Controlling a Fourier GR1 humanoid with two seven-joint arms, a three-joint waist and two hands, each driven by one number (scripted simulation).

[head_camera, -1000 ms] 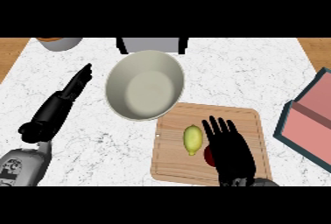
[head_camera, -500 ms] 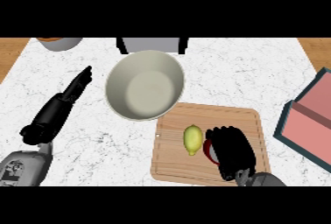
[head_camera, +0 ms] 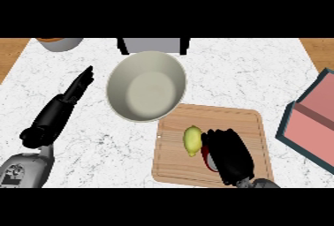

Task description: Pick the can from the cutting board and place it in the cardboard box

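Observation:
The wooden cutting board (head_camera: 195, 115) lies at the lower middle of the counter. On it my right hand (head_camera: 228, 152) has its fingers curled down over the can (head_camera: 208, 160). Only a thin red sliver of the can shows at the hand's left side. A yellow lemon (head_camera: 191, 140) lies on the board just left of the hand, close to the fingertips. The cardboard box (head_camera: 312, 132), pink inside with a dark teal rim, sits at the right edge, cut off by the view. My left hand (head_camera: 60, 110) rests open at the left, fingers pointing up.
A large pale bowl (head_camera: 145, 86) stands tilted just above and left of the board, overlapping its top-left corner. A grey appliance (head_camera: 153, 44) is at the top middle. A grey pot with an orange inside (head_camera: 58, 43) sits top left.
The right hand's fingers, straight over the can a second ago, have curled down round it. The left hand and bowl have not moved, but the lemon has shifted slightly left.

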